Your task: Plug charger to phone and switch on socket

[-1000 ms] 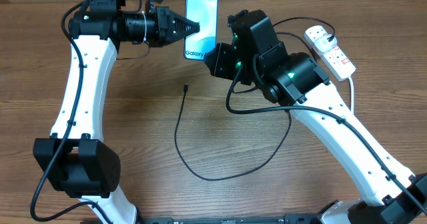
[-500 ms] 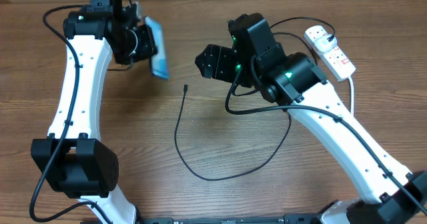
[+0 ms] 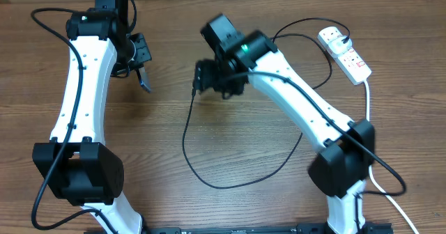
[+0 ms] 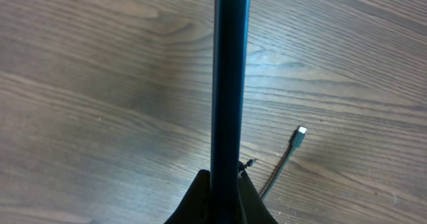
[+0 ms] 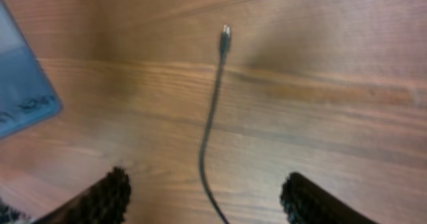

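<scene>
My left gripper [image 4: 227, 192] is shut on the phone [image 4: 230, 77], which it holds edge-on above the table; from overhead the phone [image 3: 145, 81] is a thin dark sliver under the left gripper [image 3: 141, 61]. On the wood lies the charger [image 3: 187, 147], a thin black cable whose plug tip [image 3: 193, 91] points to the far side. My right gripper [image 3: 203, 77] hovers over that tip, open. In the right wrist view the cable [image 5: 208, 131] runs between the spread fingers [image 5: 100, 199], touching neither, with its tip [image 5: 226, 32] ahead. The white socket [image 3: 346, 53] lies at the far right.
The cable loops toward the table's front and back up to the socket. The socket's thick white cord [image 3: 368, 102] trails down the right side. A corner of the phone [image 5: 23, 97] shows at the left of the right wrist view.
The right gripper opened and came down over the cable tip. The left gripper carried the phone left and turned it edge-on.
</scene>
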You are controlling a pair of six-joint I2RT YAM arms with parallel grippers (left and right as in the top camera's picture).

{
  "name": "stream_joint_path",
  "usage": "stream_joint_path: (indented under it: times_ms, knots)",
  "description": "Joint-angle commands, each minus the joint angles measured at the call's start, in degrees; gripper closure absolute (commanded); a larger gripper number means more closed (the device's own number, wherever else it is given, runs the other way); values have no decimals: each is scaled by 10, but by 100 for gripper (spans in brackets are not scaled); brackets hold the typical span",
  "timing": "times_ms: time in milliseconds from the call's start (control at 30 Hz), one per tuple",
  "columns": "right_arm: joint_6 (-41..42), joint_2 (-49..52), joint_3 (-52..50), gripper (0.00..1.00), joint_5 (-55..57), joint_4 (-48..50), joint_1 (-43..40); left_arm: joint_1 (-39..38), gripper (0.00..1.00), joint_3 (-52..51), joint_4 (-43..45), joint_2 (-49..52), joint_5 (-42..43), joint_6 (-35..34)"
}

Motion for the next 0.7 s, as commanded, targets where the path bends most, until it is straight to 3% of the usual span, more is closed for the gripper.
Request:
stream_joint_path:
  times_ms: [0,200,300,667]
  knots:
    - [19,45,83,30,38,-11,3,4,96,5,-10,-2,-39,-43]
    - [39,118,83,34,52,17,8,4,96,5,-23,-2,-67,-45]
    - [48,151,83,48,63,33,20,4,96,5,-23,-2,-60,-45]
    - [102,172,71,51,167,81,67,4,96,5,-27,-2,-60,-45]
